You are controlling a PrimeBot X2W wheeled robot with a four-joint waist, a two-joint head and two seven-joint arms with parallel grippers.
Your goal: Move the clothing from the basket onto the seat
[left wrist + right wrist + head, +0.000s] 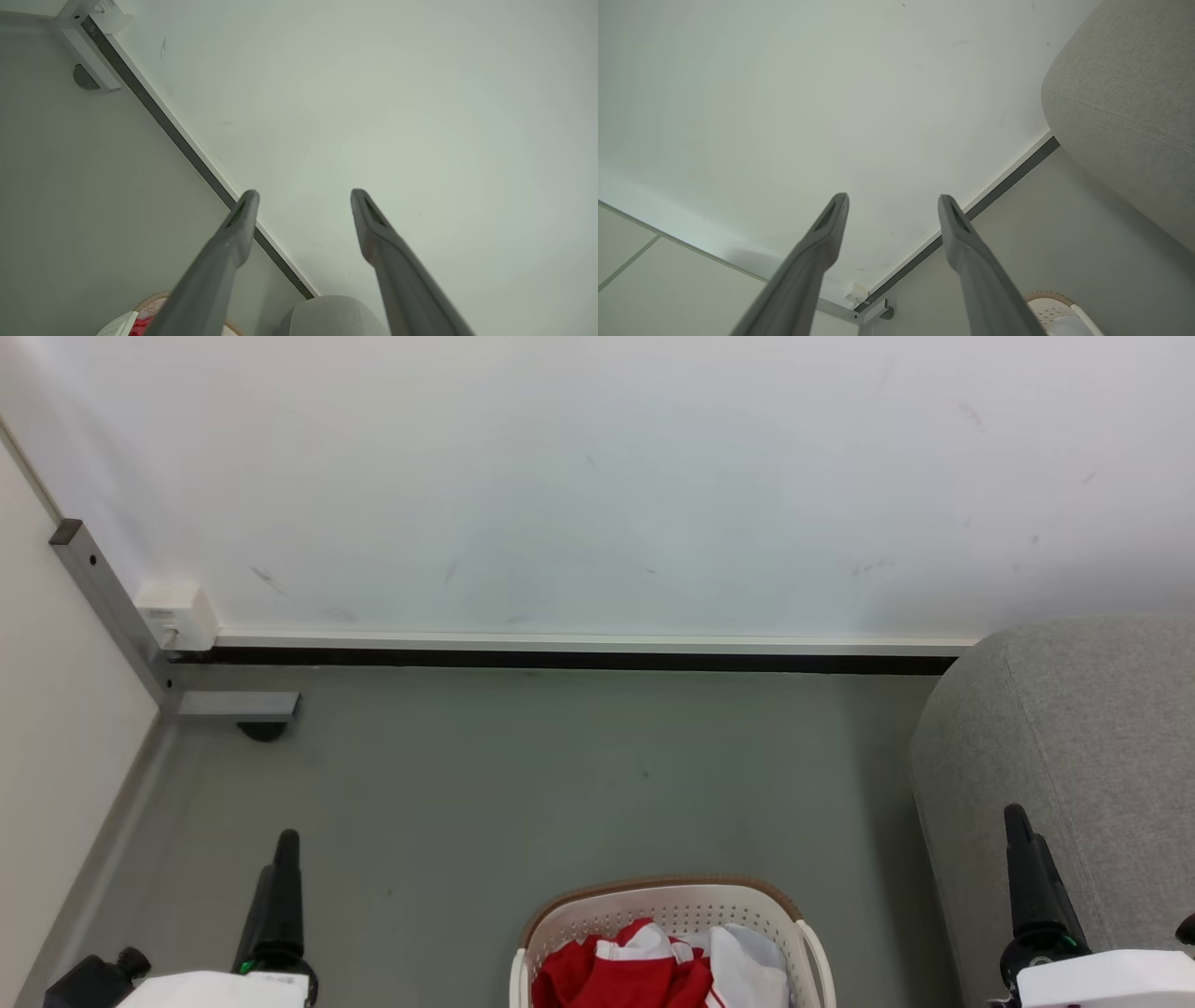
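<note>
— So, where does the clothing (635, 975) lie?

— Heaped in the basket (653, 893), which stands on the grey floor (523, 784), well short of the floor's far edge at the wall. The seat (1074, 747) is near on its right. What shows is red fabric with white trim, and a white panel on the heap's right side.

— And your pincers?

— My left pincer (303, 197) and my right pincer (893, 199) both stand wide, holding nothing, one on each side of the basket and apart from it.

— How will the stuff handle?

— Soft, light and limp, I judge. It'll sag and trail, and could catch on the brown rim or drag a second garment up with it. I'd pinch a raised fold near the top of the red heap, where the trim bunches, not a loose edge. Then I'd lift until the hem clears the rim before swinging towards the seat.
</note>
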